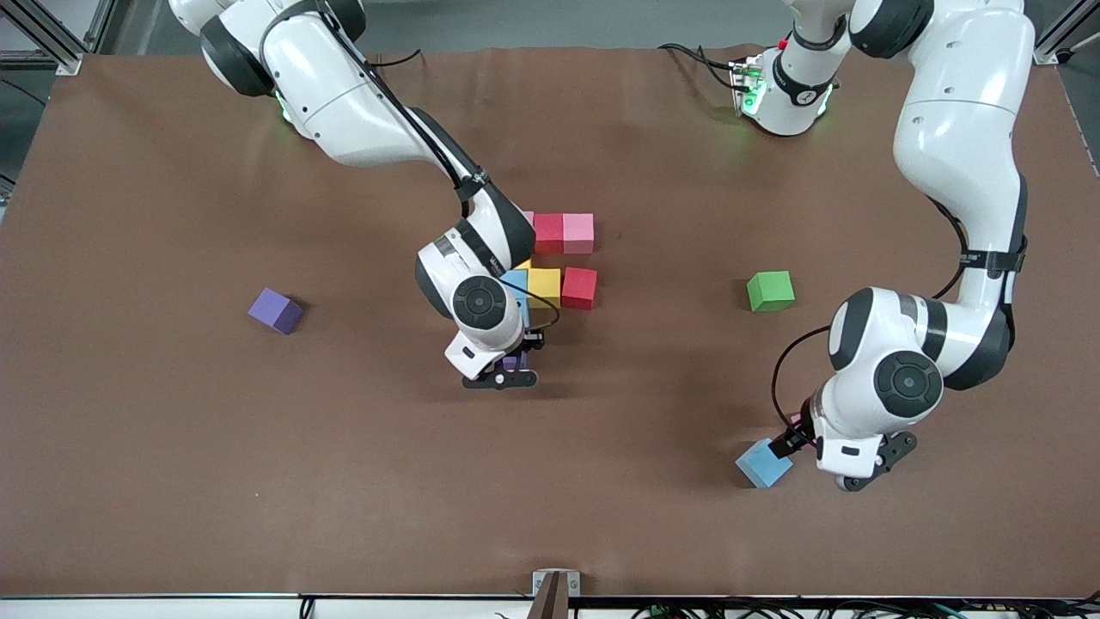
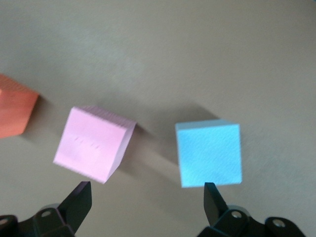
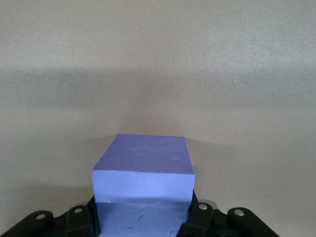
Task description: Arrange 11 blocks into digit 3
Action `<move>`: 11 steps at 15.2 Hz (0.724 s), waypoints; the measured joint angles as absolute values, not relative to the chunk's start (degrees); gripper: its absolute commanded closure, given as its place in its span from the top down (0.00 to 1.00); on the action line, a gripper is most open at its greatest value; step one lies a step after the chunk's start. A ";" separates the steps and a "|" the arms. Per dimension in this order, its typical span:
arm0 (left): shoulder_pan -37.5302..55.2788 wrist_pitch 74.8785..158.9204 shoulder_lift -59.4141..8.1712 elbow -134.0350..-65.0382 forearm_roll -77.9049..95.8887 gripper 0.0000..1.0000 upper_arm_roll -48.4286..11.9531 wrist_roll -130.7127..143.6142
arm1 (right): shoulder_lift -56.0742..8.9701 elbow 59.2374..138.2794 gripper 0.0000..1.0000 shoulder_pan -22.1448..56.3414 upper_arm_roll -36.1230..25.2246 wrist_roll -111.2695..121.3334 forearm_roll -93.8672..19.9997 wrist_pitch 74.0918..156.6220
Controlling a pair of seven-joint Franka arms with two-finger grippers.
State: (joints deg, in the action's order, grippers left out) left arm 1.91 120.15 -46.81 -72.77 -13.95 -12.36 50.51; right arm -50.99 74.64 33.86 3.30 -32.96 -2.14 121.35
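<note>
Right gripper (image 3: pixel 142 219): clamped on a purple block (image 3: pixel 143 173), over the middle of the table (image 1: pixel 172 430), beside the part-built figure (image 1: pixel 559 258) on the side toward the front edge.

Left gripper (image 2: pixel 145 195): fingers wide apart, holding nothing; hangs near the front edge toward the left arm's end, over bare table just short of a light blue block (image 2: pixel 210 153) and a pink block (image 2: pixel 94 143). Judged to be lining up a pick; which of the two cannot be told.

Done so far, at mid-table:
- farthest bar complete: a red block (image 1: pixel 548 232) and a pink one (image 1: pixel 578 233) showing, a third pink one largely hidden by the right arm.
- middle bar complete: light blue (image 1: pixel 514 282), yellow (image 1: pixel 543 286), red (image 1: pixel 579 288), all touching.
- sliver of another yellow block (image 1: pixel 523 264) between the bars, apparently the joining piece.

Left to do, as judged:
- nearest bar, three blocks in all.
- held purple block likely next to go in.
- green block (image 1: pixel 771 291) loose toward the left arm's end; second purple block (image 1: pixel 275 309) loose toward the right arm's end; both well apart from the figure.

Orange cube (image 2: pixel 12 111) beside the pink block: no part of the job.
</note>
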 measured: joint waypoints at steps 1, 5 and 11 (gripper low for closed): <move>1.97 121.81 -47.92 -72.01 -13.90 1.00 -12.40 50.50 | -50.99 74.64 0.32 33.81 3.35 -32.54 -2.14 121.32; 2.12 130.13 -51.99 -70.72 -10.49 1.00 -12.43 50.50 | -50.96 74.62 0.32 33.68 3.56 -28.75 -2.15 121.00; 1.54 134.87 -54.90 -69.60 -7.79 0.97 -12.36 50.50 | -50.97 74.50 0.41 33.67 3.66 -26.18 -2.15 120.42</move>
State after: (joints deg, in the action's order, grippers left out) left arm 1.54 134.87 -54.90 -69.60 -7.79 -12.36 50.50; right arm -50.97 74.50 33.67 3.66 -26.18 -2.15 120.42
